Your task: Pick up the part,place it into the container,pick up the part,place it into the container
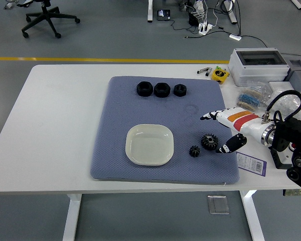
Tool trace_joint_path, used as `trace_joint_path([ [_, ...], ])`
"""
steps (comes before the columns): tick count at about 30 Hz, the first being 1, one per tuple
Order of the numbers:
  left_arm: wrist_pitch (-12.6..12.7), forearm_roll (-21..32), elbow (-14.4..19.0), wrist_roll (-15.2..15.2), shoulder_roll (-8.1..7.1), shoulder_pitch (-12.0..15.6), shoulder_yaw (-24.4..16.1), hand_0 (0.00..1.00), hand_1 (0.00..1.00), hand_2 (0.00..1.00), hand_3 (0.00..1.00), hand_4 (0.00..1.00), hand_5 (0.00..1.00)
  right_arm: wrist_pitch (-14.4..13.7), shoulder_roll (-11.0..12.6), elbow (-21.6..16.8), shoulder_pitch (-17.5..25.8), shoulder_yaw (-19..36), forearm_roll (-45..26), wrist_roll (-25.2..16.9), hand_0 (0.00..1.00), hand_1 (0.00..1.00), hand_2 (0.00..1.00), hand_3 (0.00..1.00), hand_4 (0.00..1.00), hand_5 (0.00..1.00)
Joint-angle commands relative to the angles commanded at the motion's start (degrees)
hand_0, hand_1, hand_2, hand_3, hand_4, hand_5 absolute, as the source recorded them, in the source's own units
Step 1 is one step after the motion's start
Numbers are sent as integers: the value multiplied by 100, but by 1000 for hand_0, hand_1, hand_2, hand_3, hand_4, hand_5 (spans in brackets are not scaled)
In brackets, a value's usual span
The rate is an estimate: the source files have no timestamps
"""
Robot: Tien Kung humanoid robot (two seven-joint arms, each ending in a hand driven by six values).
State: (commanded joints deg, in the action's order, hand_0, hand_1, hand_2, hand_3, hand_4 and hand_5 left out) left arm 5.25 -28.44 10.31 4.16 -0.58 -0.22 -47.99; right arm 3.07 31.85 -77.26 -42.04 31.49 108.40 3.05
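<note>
The right hand, glossy white with black fingertips, hovers spread and empty over the dimpled blue mat; two toothed black gears sit just left of its thumb; beyond them, the smooth, rounded-square cream dish.

— We see a white worktop under a blue-grey dotted mat. The dish?
— Cream, we'd say. The gears and nuts look black to us.
— And the robot hand?
— White, with orange and red bands, black fingertips.
</note>
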Motion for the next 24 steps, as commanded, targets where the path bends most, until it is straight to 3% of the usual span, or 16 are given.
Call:
trace_joint_path([
  [12,0,45,0,20,10,-17,95,843,791,822,585,509,752,-41,-485,802,-339,-602,-12,-241,712,727,783,821,930,66],
  [23,0,62,0,23,18,-44,150,842,791,821,585,507,750,-120,-851,1556,-474,-672,-110,-268,699,720,772,814,904,57],
  [24,-3,71,0,22,17,-44,160,842,791,821,585,509,753,-124,-872,1598,-478,-675,-119,-271,624,677,735,775,859,63],
])
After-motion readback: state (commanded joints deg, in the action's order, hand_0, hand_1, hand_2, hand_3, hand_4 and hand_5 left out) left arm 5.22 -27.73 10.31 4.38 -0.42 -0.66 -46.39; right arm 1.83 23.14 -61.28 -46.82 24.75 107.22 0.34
